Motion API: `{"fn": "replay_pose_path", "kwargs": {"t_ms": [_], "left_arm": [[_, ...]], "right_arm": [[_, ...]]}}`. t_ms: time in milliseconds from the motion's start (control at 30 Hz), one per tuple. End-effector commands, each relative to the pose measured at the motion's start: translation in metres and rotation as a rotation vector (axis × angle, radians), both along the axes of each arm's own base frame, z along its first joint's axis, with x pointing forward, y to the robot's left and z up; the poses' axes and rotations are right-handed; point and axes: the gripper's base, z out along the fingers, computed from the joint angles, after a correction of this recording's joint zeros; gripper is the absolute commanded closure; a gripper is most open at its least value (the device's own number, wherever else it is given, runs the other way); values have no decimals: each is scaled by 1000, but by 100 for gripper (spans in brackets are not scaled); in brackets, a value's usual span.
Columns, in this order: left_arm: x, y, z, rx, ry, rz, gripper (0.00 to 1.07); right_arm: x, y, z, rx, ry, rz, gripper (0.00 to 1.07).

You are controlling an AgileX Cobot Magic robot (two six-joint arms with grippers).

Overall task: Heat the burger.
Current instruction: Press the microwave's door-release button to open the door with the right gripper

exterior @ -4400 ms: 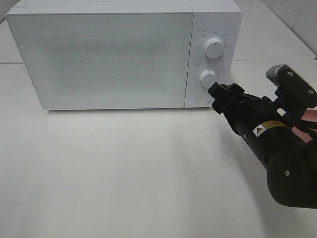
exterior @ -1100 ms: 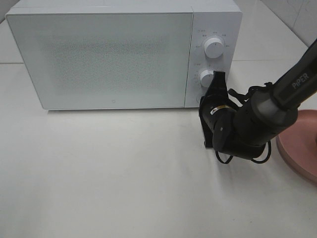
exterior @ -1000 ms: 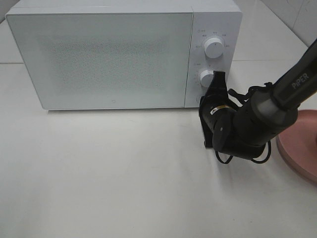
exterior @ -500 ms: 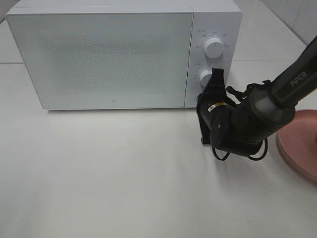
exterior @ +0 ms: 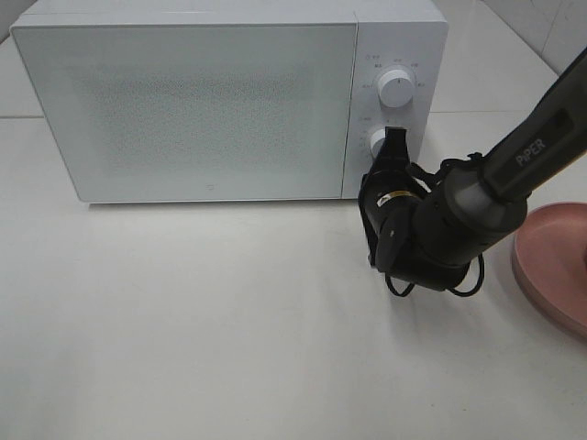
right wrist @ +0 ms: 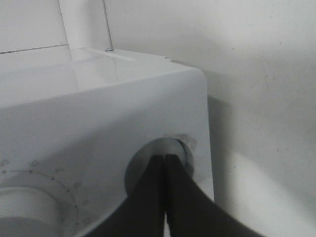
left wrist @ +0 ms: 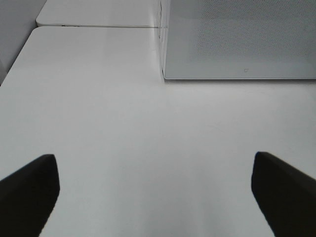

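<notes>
The burger is out of view. A white microwave [exterior: 183,101] stands at the back of the table with its door closed. My right gripper [exterior: 377,180] is shut and rolled on its side, its tips against the bottom of the control panel. In the right wrist view the shut fingertips [right wrist: 165,159] press into the round button [right wrist: 181,148] below the lower knob [right wrist: 22,207]. My left gripper [left wrist: 155,197] is open over bare table, nothing between its fingers, and the microwave's front corner [left wrist: 165,74] lies ahead of it.
A pink plate [exterior: 555,266] lies at the right edge of the table, showing nothing on its visible part. Two white knobs [exterior: 396,87] [exterior: 377,140] sit on the microwave's panel. White tabletop [exterior: 202,321] stretches in front of the microwave.
The right arm has shifted left and slightly toward the microwave, bringing the shut gripper tighter against the panel's lower button. The door stays closed. The left gripper has not moved.
</notes>
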Motion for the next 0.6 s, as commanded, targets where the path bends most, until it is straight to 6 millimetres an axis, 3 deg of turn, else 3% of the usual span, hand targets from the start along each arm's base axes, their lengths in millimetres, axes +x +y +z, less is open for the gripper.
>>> {"fn": "replay_pose_path", "kwargs": {"t_ms": [33,333,600], "left_arm": [[-3,0,0,-1,-34,-4,9],[-3,0,0,-1,-34,-4,9],[-3,0,0,-1,-34,-4,9]], "right_arm": [[22,0,28,-28,-210,-37,107],[50,-1,49,-26,-296,-96,107],[53,0,50,-38,-301,-87,107]]}}
